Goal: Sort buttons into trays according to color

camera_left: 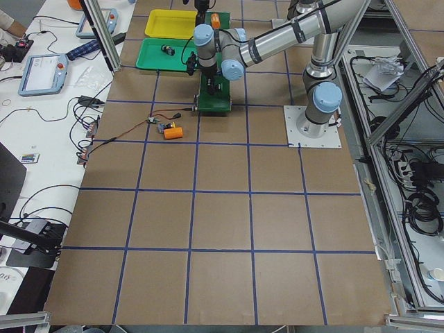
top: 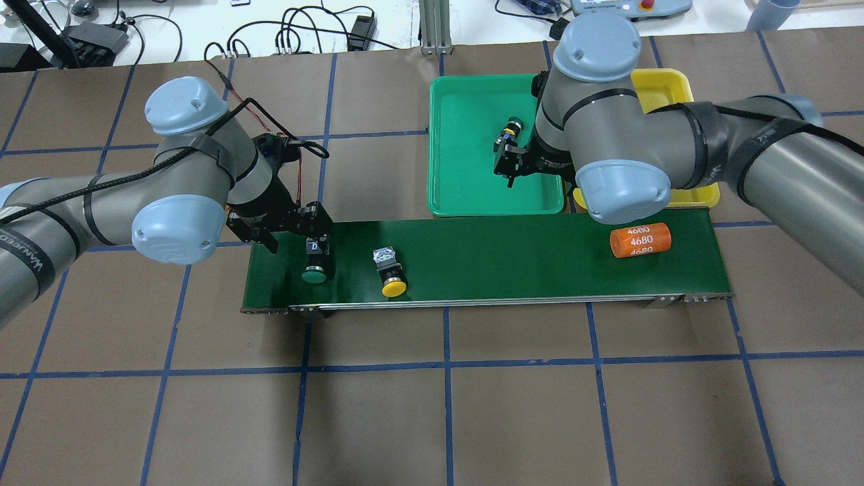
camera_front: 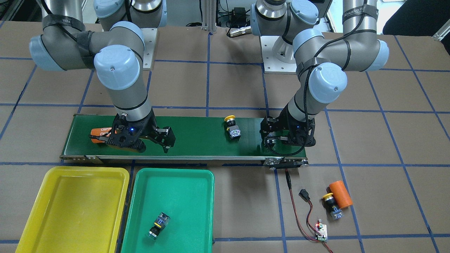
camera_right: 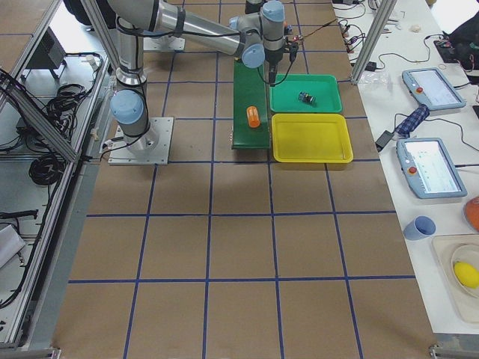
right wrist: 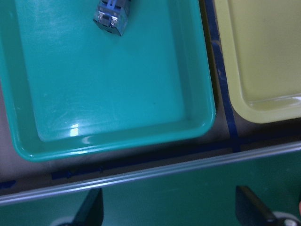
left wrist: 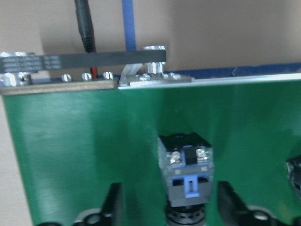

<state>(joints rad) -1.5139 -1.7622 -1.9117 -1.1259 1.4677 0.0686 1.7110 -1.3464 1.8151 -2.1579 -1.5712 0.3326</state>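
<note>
Step in hand, by judgement: release of the green-capped button (top: pixel 315 266), which lay at the left end of the conveyor belt (top: pixel 513 260) in the overhead view. The left pincer (left wrist: pixel 170 190) was released, its fingers flanking the button body at lower centre of its wrist view, with gaps on both sides. The right pincer (right wrist: pixel 170 209) was released and empty above the belt edge, beside the green tray (right wrist: pixel 117 94) holding one button (right wrist: pixel 112 14). The next move called for backing away from the body and leaving it on the belt.
</note>
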